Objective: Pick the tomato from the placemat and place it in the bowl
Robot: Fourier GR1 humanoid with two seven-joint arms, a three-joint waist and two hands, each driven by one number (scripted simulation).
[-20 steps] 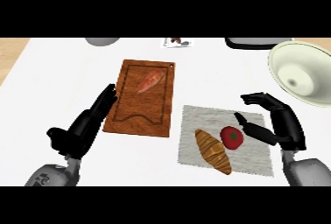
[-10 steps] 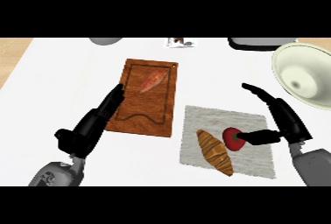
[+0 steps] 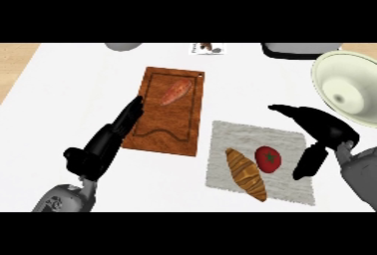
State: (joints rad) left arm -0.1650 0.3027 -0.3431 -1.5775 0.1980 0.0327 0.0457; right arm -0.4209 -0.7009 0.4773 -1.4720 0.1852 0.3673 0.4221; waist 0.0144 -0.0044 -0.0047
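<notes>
A red tomato (image 3: 268, 159) lies on the pale grey placemat (image 3: 247, 136), beside a brown croissant (image 3: 246, 174). My right hand (image 3: 324, 130) hovers over the placemat's right edge, open, its fingers spread above and its thumb pointing down just right of the tomato, apart from it. The cream bowl (image 3: 348, 88) stands at the far right, behind that hand. My left hand (image 3: 106, 143) rests open at the left of the wooden cutting board (image 3: 164, 128), fingers straight along its edge.
A reddish sweet potato (image 3: 175, 91) lies on the cutting board. Grey objects (image 3: 123, 46) and a dark appliance (image 3: 298, 49) sit along the counter's back edge, with a small card (image 3: 206, 48) between them.
My right hand has drawn back to the right, off the tomato, and opened wider. The tomato now shows fully on the placemat. The left hand has barely shifted.
</notes>
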